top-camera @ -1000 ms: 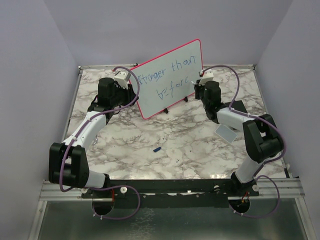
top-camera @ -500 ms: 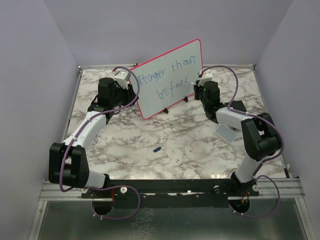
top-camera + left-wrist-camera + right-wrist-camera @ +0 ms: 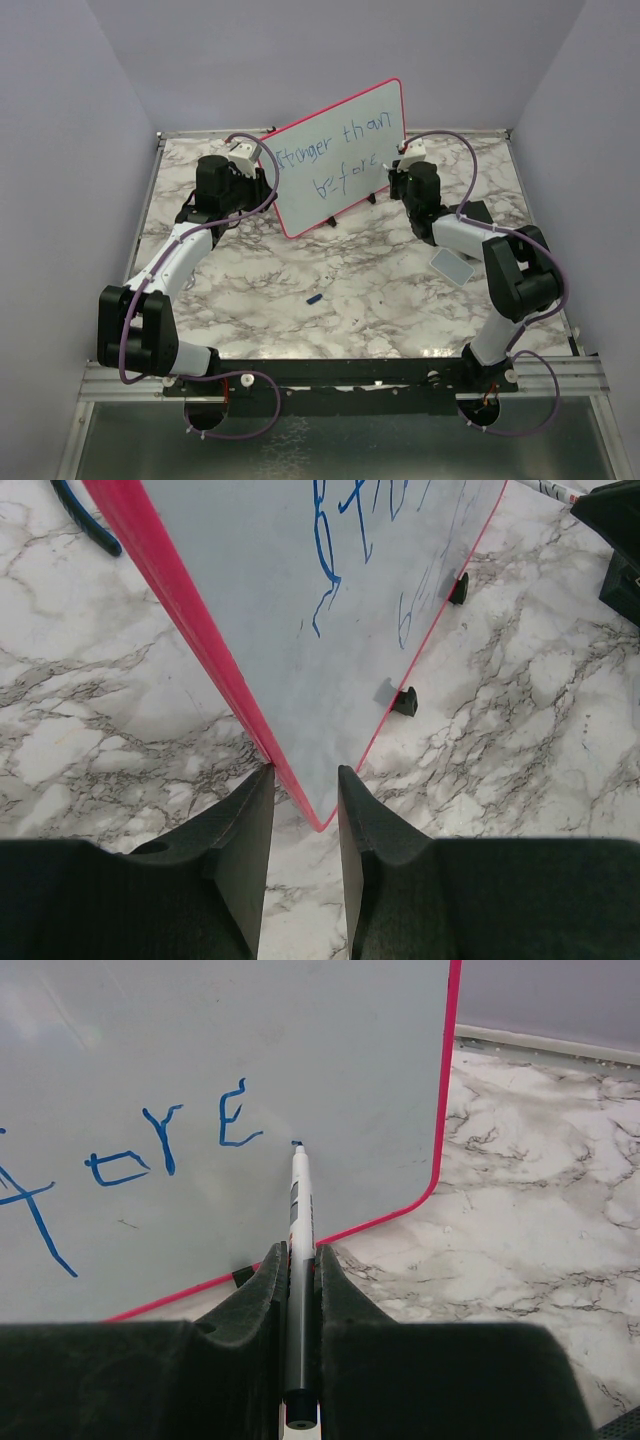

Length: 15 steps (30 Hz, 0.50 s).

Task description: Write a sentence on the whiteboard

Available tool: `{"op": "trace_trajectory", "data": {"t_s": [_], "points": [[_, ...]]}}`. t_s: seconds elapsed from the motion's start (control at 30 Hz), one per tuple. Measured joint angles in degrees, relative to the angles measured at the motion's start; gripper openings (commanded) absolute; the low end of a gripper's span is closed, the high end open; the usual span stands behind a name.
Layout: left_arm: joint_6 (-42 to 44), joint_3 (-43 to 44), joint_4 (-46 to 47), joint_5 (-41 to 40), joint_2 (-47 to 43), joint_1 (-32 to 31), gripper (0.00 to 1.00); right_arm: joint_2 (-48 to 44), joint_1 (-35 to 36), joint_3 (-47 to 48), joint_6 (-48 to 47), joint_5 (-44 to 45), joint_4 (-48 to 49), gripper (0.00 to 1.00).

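The whiteboard [image 3: 345, 185] stands tilted at the back of the table on small black feet [image 3: 404, 701]. The sentence [image 3: 338, 143] is in blue, with "Stronger than" above a second row. My left gripper [image 3: 266, 180] is at the board's left edge. In the left wrist view its jaws [image 3: 305, 775] pinch the pink-framed lower corner of the whiteboard [image 3: 330, 600]. My right gripper [image 3: 299, 1252] is shut on a white marker [image 3: 298, 1195]. The marker's blue tip touches the whiteboard [image 3: 200, 1030] just right of the last letter of the lower row [image 3: 165, 1145].
A small grey pad [image 3: 451, 266] lies under my right arm, beside a black block [image 3: 478, 212]. A blue marker cap [image 3: 314, 298] lies mid-table. A dark cable [image 3: 85, 525] runs behind the board. Lilac walls close in the marble table [image 3: 330, 310] on three sides.
My right wrist shifted very slightly at the board's right end. The board, the writing and my left arm look the same.
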Motion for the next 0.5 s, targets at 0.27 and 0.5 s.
{"op": "trace_trajectory", "data": {"t_s": [0.27,0.5], "points": [[0.2,-0.2,0.0,-0.2,-0.9,-0.1,0.75,-5.2,0.0,-3.1,0.9,-1.0,-1.2,0.01],[1.0,-1.9,-0.8,-2.4,-5.5,-0.1,0.88,-16.9,0.0,-6.2,2.9,-1.0,-7.2,0.01]]}}
